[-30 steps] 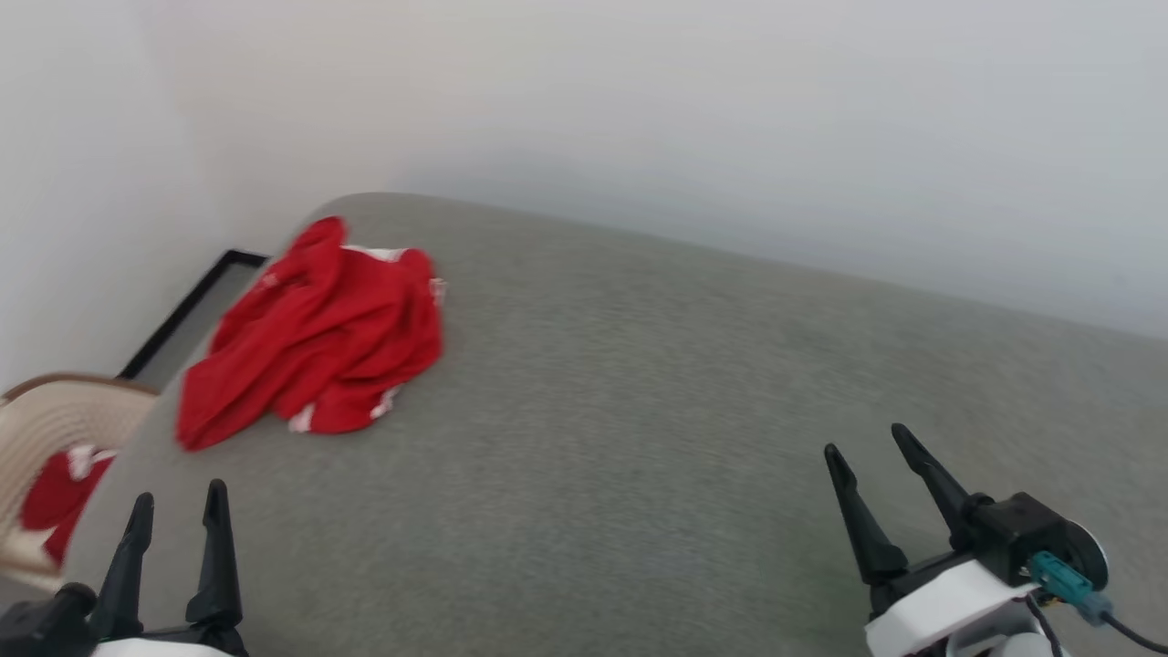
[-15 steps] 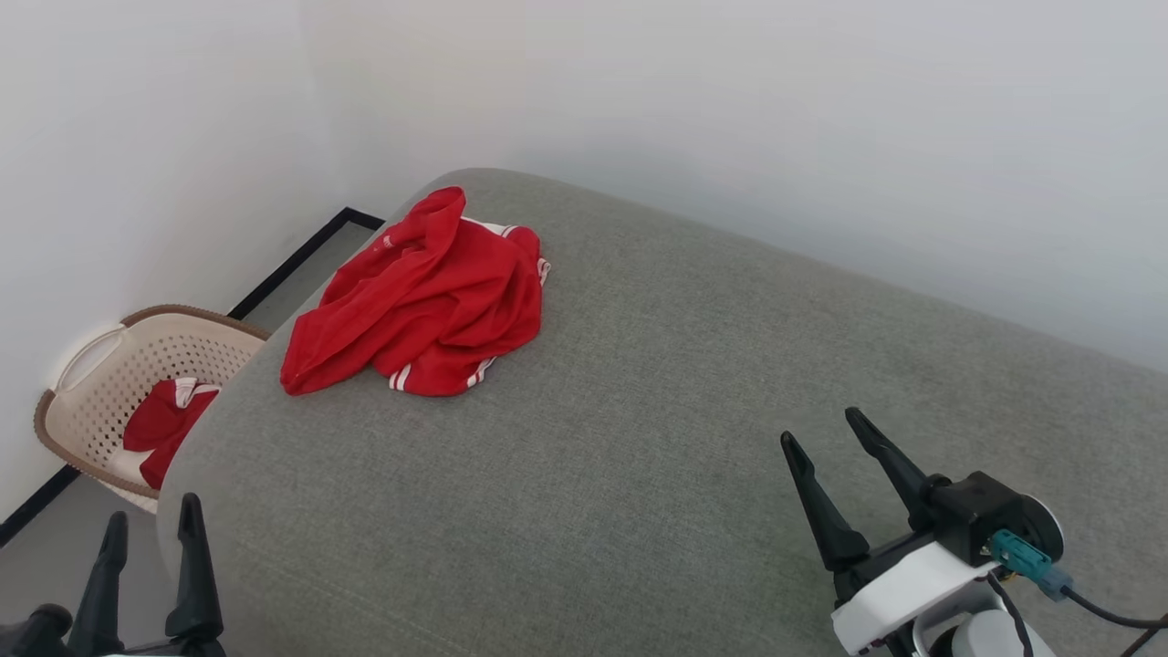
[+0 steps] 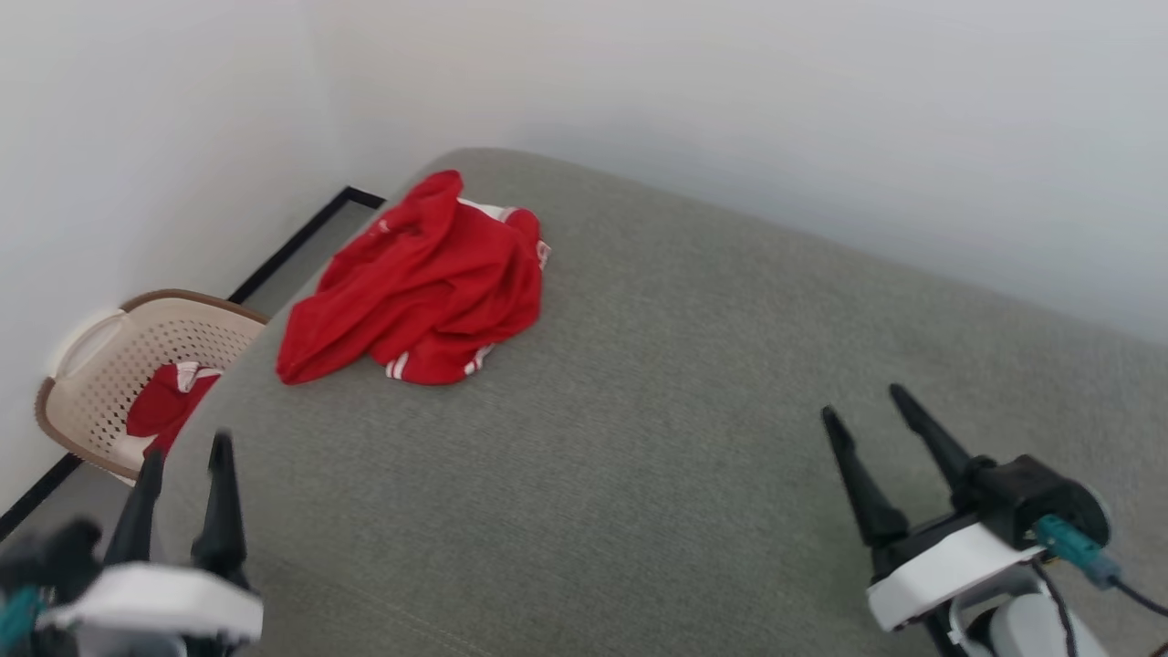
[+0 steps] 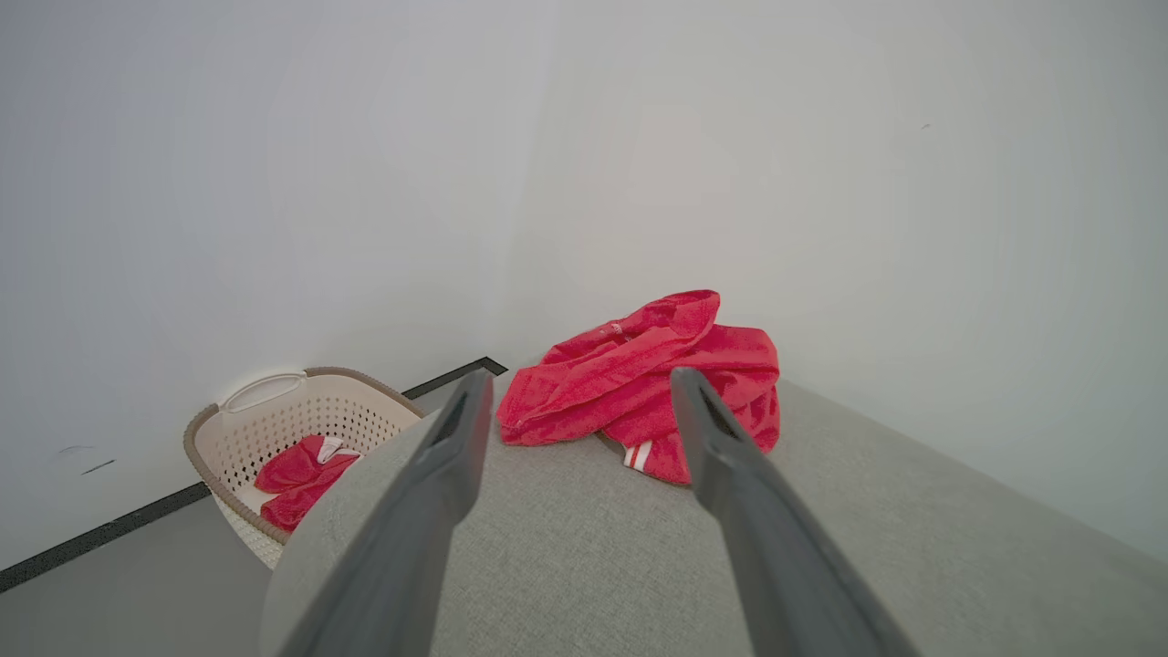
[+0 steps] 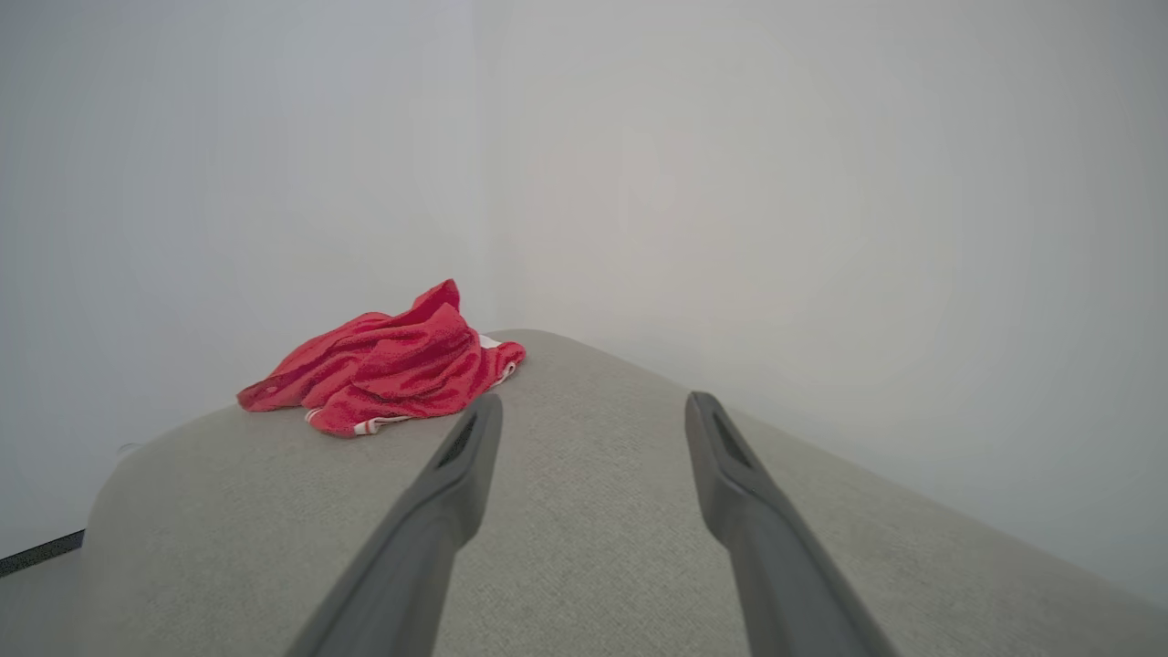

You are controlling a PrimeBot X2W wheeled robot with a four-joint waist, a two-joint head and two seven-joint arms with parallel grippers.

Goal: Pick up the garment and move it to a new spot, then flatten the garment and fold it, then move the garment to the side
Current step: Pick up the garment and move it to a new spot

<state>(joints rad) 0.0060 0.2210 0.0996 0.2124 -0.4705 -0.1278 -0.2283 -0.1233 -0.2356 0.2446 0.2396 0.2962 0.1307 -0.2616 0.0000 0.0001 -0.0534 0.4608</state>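
The garment (image 3: 420, 292) is a crumpled bright red shirt with white striped trim, lying near the far left corner of the grey cushioned surface (image 3: 639, 411). It also appears ahead of my left fingers as the garment (image 4: 639, 383) and off to the left as the garment (image 5: 383, 360). My left gripper (image 3: 182, 452) stands open at the lower left, well short of the shirt, with nothing between its fingers. My right gripper (image 3: 862, 401) is open at the lower right, far from the shirt, also empty.
A cream perforated laundry basket (image 3: 100, 365) with a brown rim stands on the floor left of the surface, holding another red cloth (image 3: 169, 406). The same basket (image 4: 292, 429) shows beside my left fingers. White walls close in behind and to the left.
The head camera swung left over the second, bringing the basket into view. My left gripper has risen higher in the picture. The shirt lies as before.
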